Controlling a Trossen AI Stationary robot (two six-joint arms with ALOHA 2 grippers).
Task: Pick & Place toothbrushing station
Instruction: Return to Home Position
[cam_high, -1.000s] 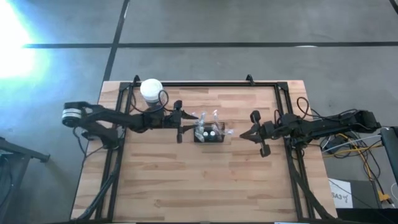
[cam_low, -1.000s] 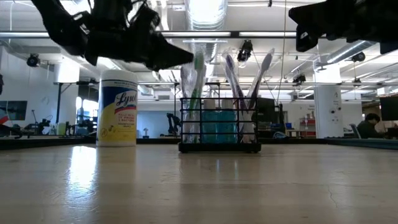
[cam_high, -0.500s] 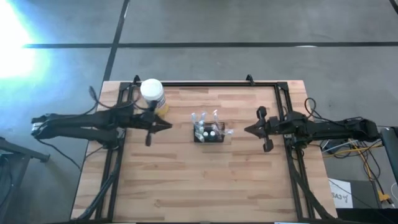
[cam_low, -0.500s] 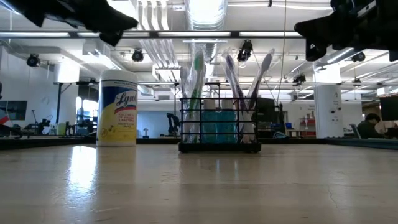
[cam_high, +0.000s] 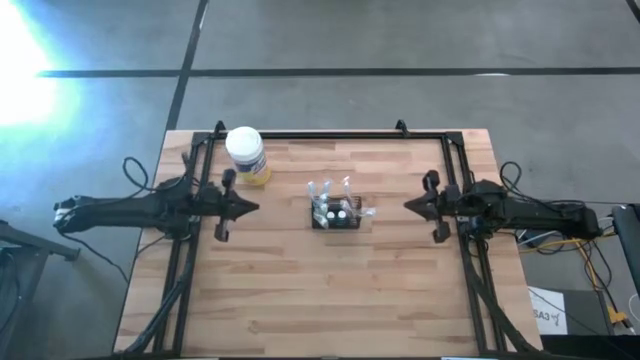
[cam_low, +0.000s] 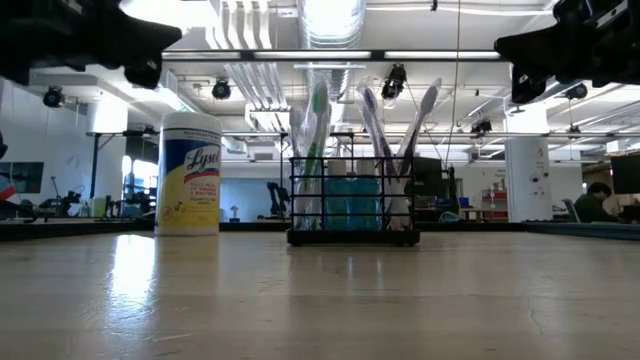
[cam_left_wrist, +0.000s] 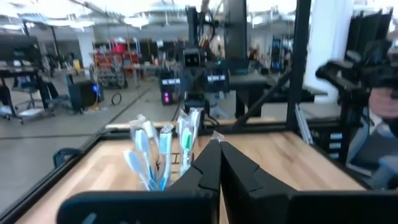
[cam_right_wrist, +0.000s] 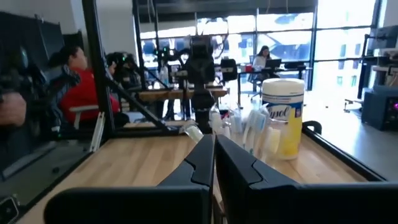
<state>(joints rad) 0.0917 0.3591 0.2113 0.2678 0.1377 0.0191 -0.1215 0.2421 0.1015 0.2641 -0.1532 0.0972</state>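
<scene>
The toothbrushing station (cam_high: 337, 213), a small black mesh holder with several toothbrushes (cam_low: 400, 130) standing in it, rests on its base (cam_low: 352, 238) at the table's middle; it also shows in the left wrist view (cam_left_wrist: 163, 155). My left gripper (cam_high: 256, 208) hovers shut near the table's left edge, well left of the station. My right gripper (cam_high: 406, 205) hovers shut near the right edge, pointing at the station. Neither gripper holds anything.
A round white-lidded wipes jar with a yellow label (cam_high: 246, 153) stands at the far left, close to my left gripper. A black metal frame (cam_high: 330, 134) runs along the table's far and side edges. People sit in the room beyond (cam_right_wrist: 78, 81).
My left gripper has drawn back from the station toward the table's left edge and has shut. My right gripper has drawn back a little toward the right edge. The station has stayed in place.
</scene>
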